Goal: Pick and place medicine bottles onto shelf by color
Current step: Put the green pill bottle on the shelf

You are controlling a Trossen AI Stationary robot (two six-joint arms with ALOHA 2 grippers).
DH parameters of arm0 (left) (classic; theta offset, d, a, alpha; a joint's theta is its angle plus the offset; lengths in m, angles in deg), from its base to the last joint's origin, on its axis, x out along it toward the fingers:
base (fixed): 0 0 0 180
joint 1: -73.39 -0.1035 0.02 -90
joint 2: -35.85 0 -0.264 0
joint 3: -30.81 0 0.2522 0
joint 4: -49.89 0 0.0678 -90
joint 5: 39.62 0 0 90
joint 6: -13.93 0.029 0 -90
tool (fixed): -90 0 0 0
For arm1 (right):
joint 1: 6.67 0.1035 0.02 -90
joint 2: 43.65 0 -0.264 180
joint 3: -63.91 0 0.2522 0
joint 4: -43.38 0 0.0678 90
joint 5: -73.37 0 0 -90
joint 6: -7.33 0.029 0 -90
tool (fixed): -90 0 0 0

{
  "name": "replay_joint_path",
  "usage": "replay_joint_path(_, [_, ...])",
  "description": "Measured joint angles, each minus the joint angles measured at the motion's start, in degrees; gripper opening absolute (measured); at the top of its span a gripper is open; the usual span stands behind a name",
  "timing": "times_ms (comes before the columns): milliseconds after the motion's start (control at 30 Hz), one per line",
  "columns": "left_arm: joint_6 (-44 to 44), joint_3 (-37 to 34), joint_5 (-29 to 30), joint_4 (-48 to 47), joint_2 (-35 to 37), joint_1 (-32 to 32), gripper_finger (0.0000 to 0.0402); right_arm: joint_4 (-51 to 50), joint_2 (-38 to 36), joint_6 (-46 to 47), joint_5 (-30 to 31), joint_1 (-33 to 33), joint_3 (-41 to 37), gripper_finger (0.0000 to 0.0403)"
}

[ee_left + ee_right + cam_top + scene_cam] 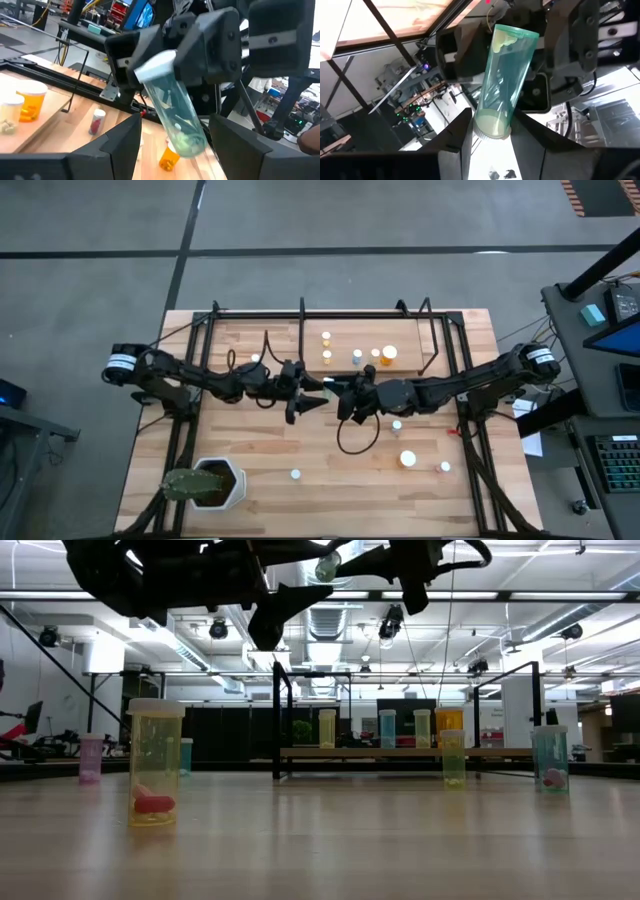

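A teal medicine bottle (502, 80) is clamped at its cap end by the right gripper (338, 387) at table centre, presented between the left gripper's (318, 386) parted, empty jaws at nine o'clock for handover.

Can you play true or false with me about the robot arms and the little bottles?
1. The right gripper holds a teal-green bottle. True.
2. That bottle is standing on the table. False: it is up in the air between the two arms.
3. The left gripper is open, right by the bottle. True.
4. The shelf has no bottles on it. False: several bottles stand on it, one of them the orange bottle.
5. The plant pot sits on the shelf. False: it sits on the table near the front left corner.
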Motion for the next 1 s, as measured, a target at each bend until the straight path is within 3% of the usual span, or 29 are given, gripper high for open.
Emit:
replay_joint_path(533, [-1.42,0.38,2.46,-0.03,-0.02,0.06,0.0141,-0.19,0.00,-1.54,0.22,-0.02,-0.02,0.0102])
replay_joint_path(1000, [-1.42,1.13,2.54,-0.16,-0.07,0.12,0.0129,-0.10,0.02,1.97,0.35,-0.03,-0.02,0.0134])
